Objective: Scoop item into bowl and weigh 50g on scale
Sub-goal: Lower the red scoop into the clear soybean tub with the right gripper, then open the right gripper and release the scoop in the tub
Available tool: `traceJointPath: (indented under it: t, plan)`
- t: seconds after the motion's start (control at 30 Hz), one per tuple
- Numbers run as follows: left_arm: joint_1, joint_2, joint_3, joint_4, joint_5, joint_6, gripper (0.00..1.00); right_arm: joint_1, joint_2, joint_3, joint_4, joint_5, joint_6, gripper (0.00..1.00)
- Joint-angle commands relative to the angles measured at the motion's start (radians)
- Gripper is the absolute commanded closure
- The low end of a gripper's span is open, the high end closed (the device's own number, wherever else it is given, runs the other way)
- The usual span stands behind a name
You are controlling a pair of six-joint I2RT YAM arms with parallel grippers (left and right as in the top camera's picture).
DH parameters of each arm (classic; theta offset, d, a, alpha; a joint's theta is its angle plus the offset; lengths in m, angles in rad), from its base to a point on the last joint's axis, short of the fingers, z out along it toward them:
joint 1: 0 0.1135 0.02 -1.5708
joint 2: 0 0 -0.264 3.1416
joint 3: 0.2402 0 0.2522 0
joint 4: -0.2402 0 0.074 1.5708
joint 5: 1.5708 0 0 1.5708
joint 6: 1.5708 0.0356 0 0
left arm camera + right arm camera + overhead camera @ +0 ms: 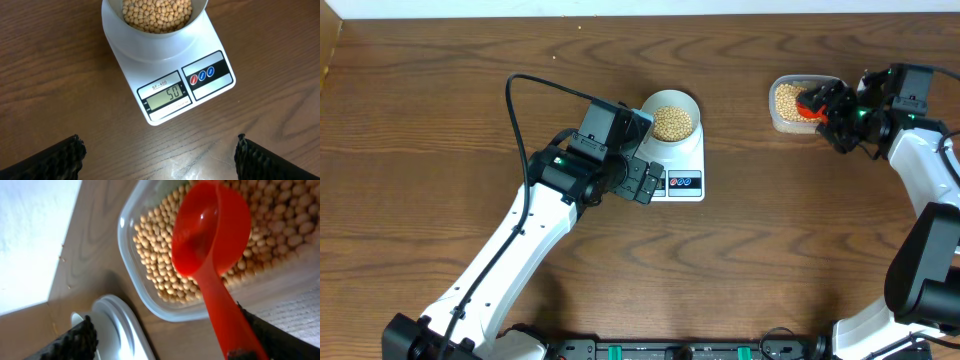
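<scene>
1. A clear tub (782,122) stands at the far right of the table, well apart from the scale (686,182). It holds beans (160,255) and a red scoop (210,225), whose cup lies empty on them.
2. The right gripper (826,112) hangs over the tub's right side with its jaws apart. The scoop handle runs beside one finger; contact cannot be told.
3. The scale sits at mid-table and its display (167,95) reads 50. The bowl (200,12) rests on its far half, filled with beans.
4. The left gripper (647,182) hovers at the scale's near-left corner, jaws wide apart and empty.
5. A black cable (512,100) arcs over the left arm, left of the bowl.
6. The table (440,120) is dark brown wood grain. A white strip (620,6) borders its far edge.
</scene>
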Motion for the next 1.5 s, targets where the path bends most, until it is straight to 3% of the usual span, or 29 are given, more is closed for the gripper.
traceJointPath:
  t: [0.0,0.27,0.57,0.83,1.47]
  plan:
    - [0.002,-0.004,-0.003,-0.003,0.004,0.002,0.02,-0.009,-0.021,-0.003,-0.034,-0.02,-0.088,0.12]
    - [0.002,-0.004,-0.003,-0.003,0.004,0.002,0.02,-0.009,-0.021,-0.003,-0.102,-0.027,-0.166,0.01]
    - [0.002,-0.004,-0.003,-0.003,0.004,0.002,0.02,-0.009,-0.061,0.042,-0.228,-0.016,-0.401,0.01]
    - [0.002,-0.004,-0.003,-0.003,0.004,0.002,0.02,-0.006,-0.264,0.13,-0.433,0.201,-0.525,0.01]
    - [0.002,-0.004,-0.003,-0.003,0.003,0.002,0.02,0.081,-0.703,0.134,-0.733,0.19,-0.563,0.01]
